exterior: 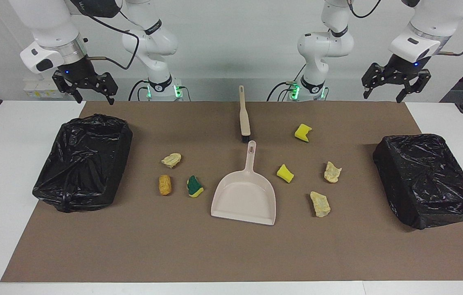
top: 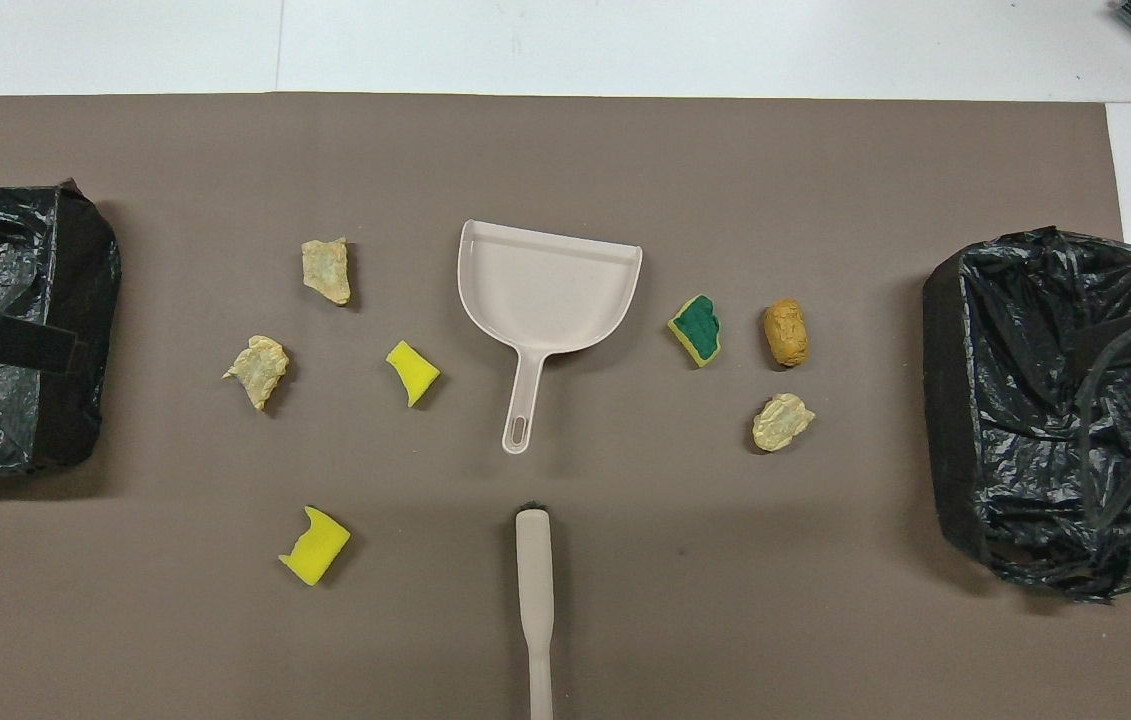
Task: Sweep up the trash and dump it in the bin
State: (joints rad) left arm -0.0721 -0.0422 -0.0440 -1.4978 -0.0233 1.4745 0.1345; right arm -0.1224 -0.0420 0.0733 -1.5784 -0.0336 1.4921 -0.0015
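The trash lies on the brown mat around the beige dustpan [exterior: 244, 196] [top: 545, 290]. It is several small pieces. Toward the left arm's end are yellow sponge chunks [exterior: 303, 132] [exterior: 285, 173] and tan lumps [exterior: 332, 172] [exterior: 320, 203]. Toward the right arm's end are a tan lump [exterior: 172, 159], an orange-brown lump [exterior: 165, 184] and a green-and-yellow sponge [exterior: 194, 186]. The brush [exterior: 244, 119] [top: 535, 600] lies nearer the robots, bristles by the dustpan's handle. A black-lined bin [exterior: 82, 162] [top: 1055, 400] sits open at the right arm's end. My right gripper [exterior: 94, 98] and left gripper [exterior: 395, 92] hang raised, open and empty.
A second box wrapped in black plastic [exterior: 427, 180] [top: 5, 330] stands at the left arm's end of the mat. The brown mat [exterior: 231, 254] covers most of the white table. Both arms wait high above the mat's two ends, each by a bin.
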